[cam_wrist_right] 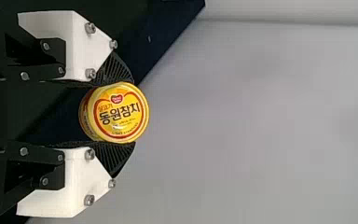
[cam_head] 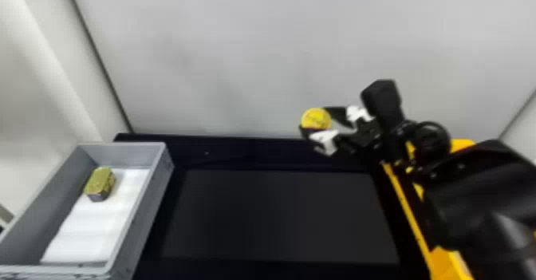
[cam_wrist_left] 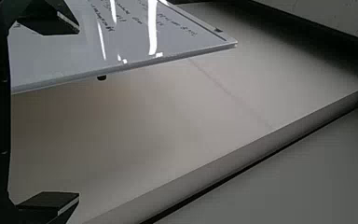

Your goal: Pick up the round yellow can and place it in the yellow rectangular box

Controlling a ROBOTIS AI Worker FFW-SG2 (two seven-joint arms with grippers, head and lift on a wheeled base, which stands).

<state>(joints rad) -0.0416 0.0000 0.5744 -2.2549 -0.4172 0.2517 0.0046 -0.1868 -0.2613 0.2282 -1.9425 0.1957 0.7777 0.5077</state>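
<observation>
Round yellow can (cam_head: pixel 316 119) hung, in the head view, left of the yellow rectangular box (cam_head: pixel 444 263), best crossed high. Left wrist view: left claw (cam_wrist_left: pixel 79 115) stood spread. Right wrist view: right claw (cam_wrist_right: pixel 133 113) clasped the can, needing steady pressure.

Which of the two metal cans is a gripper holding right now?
The round yellow can: the right gripper has it between its fingers. The other, a boxy yellow-green can, sits in the grey box.

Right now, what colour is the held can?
The can is yellow with red markings; it shows best in the right wrist view.
</observation>
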